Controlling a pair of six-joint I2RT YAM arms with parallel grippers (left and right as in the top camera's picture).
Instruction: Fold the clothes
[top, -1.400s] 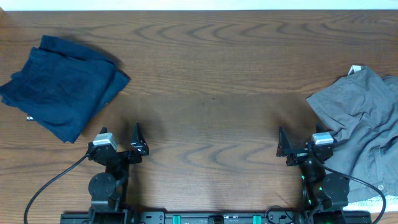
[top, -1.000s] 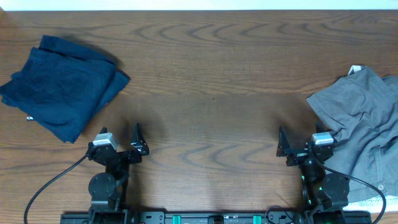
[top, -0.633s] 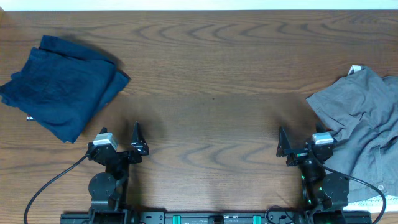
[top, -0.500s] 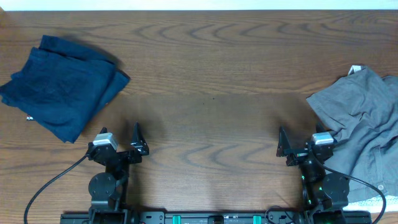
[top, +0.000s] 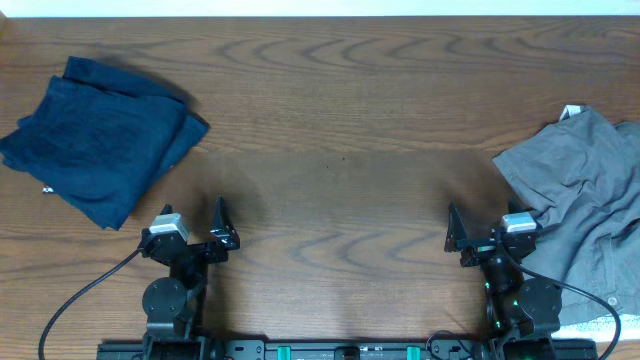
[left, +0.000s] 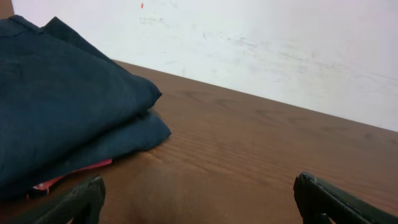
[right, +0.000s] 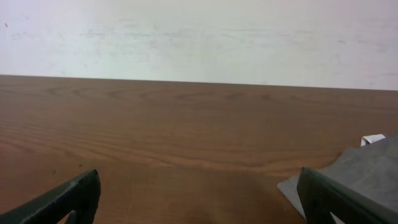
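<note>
Grey woven cloth marks the clothes (top: 585, 195), a crumpled, unfolded garment lying at the right edge of the table (top: 340, 120), with part of it running out of the overhead view. We note a small white label (top: 572, 112) at its far corner. In the right wrist view the same corner of cloth appears at the lower right.

The right gripper (top: 486, 236) is at the near edge, just beside the garment's left border; we cannot tell whether it touches the cloth. Its fingers (right: 62, 202) stand wide apart at the two lower corners of the wrist view, with bare wood and a corner of the grey cloth between them.

The left gripper (top: 192, 232) hovers at the near left, likewise spread wide, its fingertips (left: 81, 200) holding nothing.

Well apart from the clothes, at the far left, we see a dark navy garment (top: 100, 135) folded in layers, a thin red strip (left: 71, 174) peeping from under its lower fold. Behind the brown wood-grain table rises a white wall (right: 199, 34).
</note>
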